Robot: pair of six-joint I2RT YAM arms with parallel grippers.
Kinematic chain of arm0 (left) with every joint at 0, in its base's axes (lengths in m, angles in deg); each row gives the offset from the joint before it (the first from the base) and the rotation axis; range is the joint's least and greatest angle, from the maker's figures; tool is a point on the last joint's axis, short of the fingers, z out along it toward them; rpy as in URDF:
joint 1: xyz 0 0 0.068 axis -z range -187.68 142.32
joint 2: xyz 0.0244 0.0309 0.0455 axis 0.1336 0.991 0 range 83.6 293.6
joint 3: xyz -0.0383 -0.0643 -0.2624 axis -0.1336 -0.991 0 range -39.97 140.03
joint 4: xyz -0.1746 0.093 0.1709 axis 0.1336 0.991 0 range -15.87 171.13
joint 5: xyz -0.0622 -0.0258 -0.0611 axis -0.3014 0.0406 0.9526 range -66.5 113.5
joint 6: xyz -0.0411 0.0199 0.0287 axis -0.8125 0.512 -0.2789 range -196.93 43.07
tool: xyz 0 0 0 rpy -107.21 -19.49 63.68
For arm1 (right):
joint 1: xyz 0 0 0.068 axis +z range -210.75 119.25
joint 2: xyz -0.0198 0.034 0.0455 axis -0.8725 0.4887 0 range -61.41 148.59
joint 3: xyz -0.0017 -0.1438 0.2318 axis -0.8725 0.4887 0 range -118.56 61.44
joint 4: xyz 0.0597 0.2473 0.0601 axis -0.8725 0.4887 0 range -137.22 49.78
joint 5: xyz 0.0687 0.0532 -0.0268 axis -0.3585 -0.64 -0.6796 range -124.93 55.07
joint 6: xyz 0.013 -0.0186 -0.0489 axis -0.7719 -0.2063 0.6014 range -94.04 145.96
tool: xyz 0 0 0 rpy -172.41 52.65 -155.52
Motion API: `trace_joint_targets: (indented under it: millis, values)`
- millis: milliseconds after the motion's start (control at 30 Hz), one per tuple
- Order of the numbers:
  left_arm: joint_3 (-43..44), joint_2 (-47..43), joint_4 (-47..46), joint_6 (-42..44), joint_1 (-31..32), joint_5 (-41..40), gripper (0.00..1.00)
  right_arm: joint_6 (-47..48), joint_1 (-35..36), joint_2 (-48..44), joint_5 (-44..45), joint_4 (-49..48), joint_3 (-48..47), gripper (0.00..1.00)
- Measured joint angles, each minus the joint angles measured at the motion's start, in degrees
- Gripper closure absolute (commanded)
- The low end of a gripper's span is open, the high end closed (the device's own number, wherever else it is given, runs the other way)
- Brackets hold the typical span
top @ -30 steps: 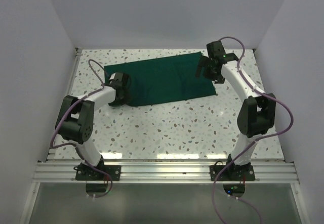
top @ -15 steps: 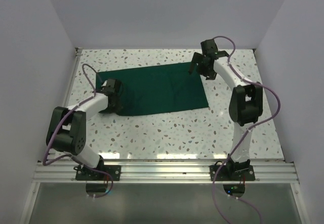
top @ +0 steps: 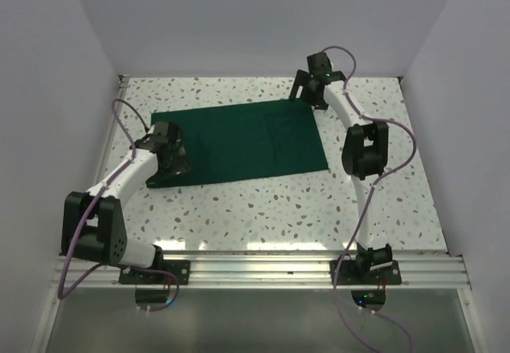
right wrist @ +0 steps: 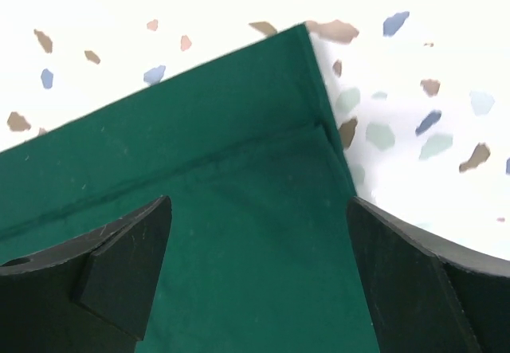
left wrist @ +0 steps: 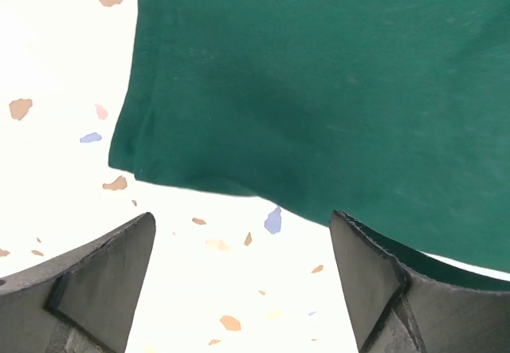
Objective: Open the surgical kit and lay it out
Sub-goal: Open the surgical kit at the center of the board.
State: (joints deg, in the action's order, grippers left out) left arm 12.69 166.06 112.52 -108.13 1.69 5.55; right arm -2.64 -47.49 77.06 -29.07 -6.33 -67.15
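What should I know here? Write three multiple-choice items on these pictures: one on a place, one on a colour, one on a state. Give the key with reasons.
1. Where is the right gripper?
A. At the far right corner of the cloth
B. At the cloth's near left corner
C. Down beside the arm bases

2. What colour is the cloth?
A. White
B. Dark green
C. Red

3. How does the left gripper stand?
A. Shut on the cloth
B. Open
C. Shut on a tray

Key:
1. A, since the right wrist view shows the cloth's corner just ahead of its fingers, and the top view puts it at the far right.
2. B, as the cloth is dark green in every view.
3. B, because its fingers stand wide apart, with the speckled table showing between them.
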Motion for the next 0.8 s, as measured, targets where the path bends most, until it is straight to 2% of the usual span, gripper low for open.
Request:
trace_joint_targets:
  millis: [300, 433, 500, 667, 800]
  values:
    - [0.48, -5.6, 4.0, -2.01, 0.02, 1.75, 0.1, 1.25, -1.09, 6.1, 2.82, 0.5, -4.81, 0.25]
    - [0.48, -5.88, 5.05, -2.62, 0.02, 1.9, 0.11, 1.42, -1.33, 7.34, 3.8, 0.83, -4.87, 0.37]
    - [0.48, -6.12, 5.27, -2.71, 0.02, 1.92, 0.11, 1.46, -1.36, 7.52, 3.91, 0.96, -4.87, 0.47]
    - [0.02, -6.32, 5.4, -2.78, 0.02, 1.95, 0.12, 1.6, -1.33, 7.54, 4.11, 1.07, -4.87, 0.6]
    - [-0.66, -6.32, 5.4, -2.86, 0.02, 2.34, 0.13, 1.66, -1.33, 7.54, 4.61, 1.09, -4.83, 0.63]
